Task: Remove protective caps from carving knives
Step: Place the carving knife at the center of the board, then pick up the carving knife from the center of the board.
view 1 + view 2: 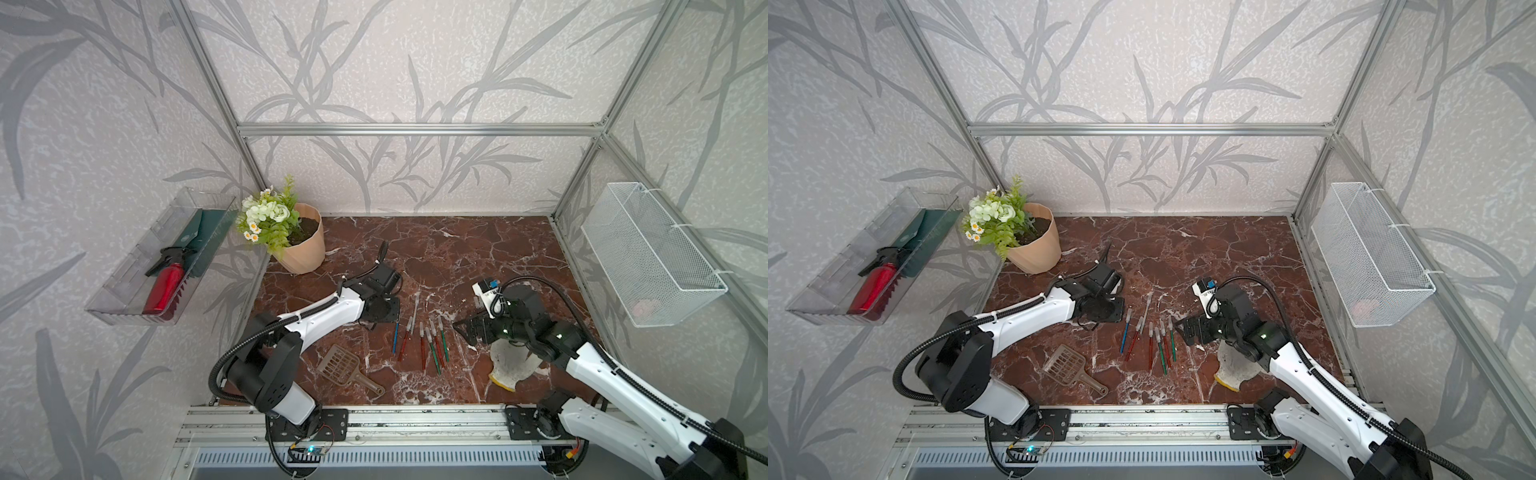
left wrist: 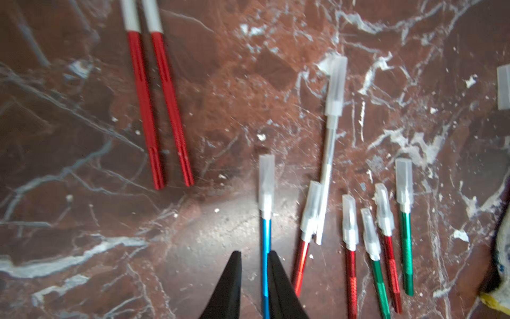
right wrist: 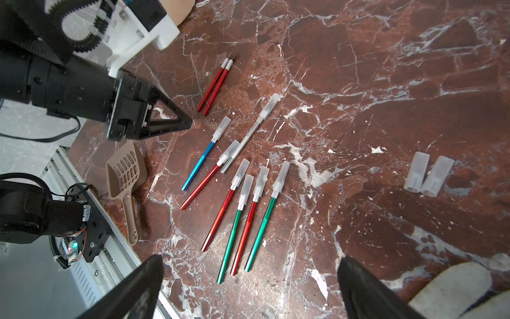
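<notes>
Seven carving knives lay in a loose row on the marble tabletop, just to the right of the brown scoop, and all of them had their protective caps on. The blue knife was the one nearest the scoop. Two bare red knives sat a bit further back from the scoop, side by side with a small gap between them, thin tips exposed. Two loose caps lay next to each other well apart from the scoop, out past the whole row.

The left end effector was just behind the scoop, near the blue knife's capped end. Its fingers were pinched down to a narrow gap with nothing in it. The right end effector was spread wide over the side of the row away from the scoop, and it was empty too.
</notes>
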### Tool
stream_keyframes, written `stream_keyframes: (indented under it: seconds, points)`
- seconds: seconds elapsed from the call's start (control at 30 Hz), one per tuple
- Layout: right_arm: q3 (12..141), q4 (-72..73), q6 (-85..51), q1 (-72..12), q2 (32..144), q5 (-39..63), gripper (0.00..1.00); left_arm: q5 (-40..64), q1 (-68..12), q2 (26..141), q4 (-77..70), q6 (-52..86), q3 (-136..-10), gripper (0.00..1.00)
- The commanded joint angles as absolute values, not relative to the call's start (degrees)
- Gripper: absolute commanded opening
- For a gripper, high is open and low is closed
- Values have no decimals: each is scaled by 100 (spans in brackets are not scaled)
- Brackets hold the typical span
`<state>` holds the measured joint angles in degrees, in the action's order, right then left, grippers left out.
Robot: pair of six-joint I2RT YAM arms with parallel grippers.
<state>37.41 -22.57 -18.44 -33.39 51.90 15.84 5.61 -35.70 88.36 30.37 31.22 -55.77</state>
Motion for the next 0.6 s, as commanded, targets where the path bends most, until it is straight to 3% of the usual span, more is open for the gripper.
stream_keyframes:
  seconds: [0.0, 0.57]
  points:
    - [3659, -2269, -1890, -3375, 5089, 1661, 99, 334, -3720, 8616, 3122, 3467, -5432, 22]
    - [3751, -2325, -1846, -3393, 5236, 1662, 99, 278, -4207, 8659, 2922, 3822, -5027, 24]
